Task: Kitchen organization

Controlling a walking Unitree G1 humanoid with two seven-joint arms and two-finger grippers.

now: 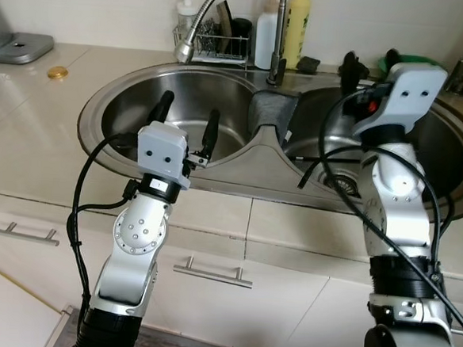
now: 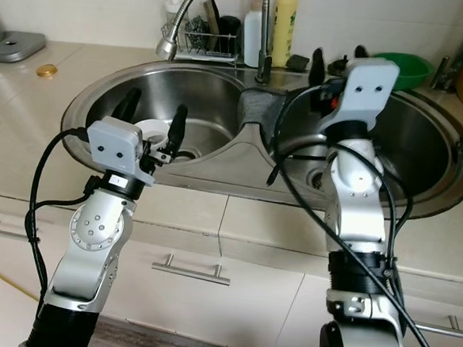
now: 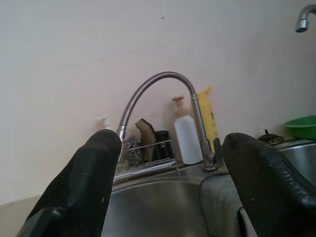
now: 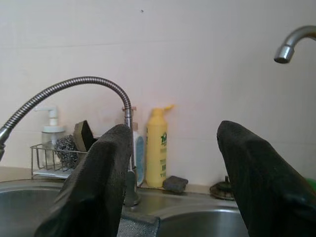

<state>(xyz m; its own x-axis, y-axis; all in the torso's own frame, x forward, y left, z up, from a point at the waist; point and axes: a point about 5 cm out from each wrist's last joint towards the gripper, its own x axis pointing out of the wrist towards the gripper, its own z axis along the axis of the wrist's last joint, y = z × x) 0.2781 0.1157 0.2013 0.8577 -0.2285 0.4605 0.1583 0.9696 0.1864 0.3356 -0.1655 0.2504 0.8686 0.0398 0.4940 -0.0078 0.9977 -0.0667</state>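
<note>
Left gripper (image 1: 187, 121): raised over the near rim of the left basin, fingers (image 3: 84, 182) spread apart with nothing between them, tips aimed toward the back wall.
Right gripper (image 2: 339, 58): raised higher over the right basin, fingers (image 4: 256, 173) likewise parted and empty, tips up near the back rim.
Double sink (image 1: 239, 178): stainless steel, two round basins set into the beige tabletop (image 1: 28, 127); the left fingers hang above the left basin, the right fingers above the right one.
White dish (image 2: 151, 128): lies in the bottom of the left basin, just below and between the left fingers.
Grey cloth (image 1: 271, 113): draped over the ridge between the basins, beyond the left fingers and off to the right finger's side.
Gooseneck tap (image 3: 158, 91): flexible metal hose arching from the back rim, straight ahead of the left fingers, spout bent down toward the left basin.
Wire rack (image 1: 213, 41): on the back rim past the left fingers, holding a steel scourer (image 4: 66, 150) and a sponge.
Bottles: a pump dispenser (image 4: 49, 131), a white bottle (image 3: 187, 140) and a yellow detergent bottle (image 4: 157, 148) stand along the wall, ahead of both pairs of fingers.
Dark sponge (image 4: 175, 183): on the back rim just beside the yellow bottle.
Green bowl (image 2: 402, 68): on the tabletop behind the right basin, just beyond the right fingers.
Gold coin-like disc (image 1: 57, 72): on the tabletop, well away from the left fingers.
Drawer handles (image 1: 212, 273): on the cabinet fronts below the sink.
</note>
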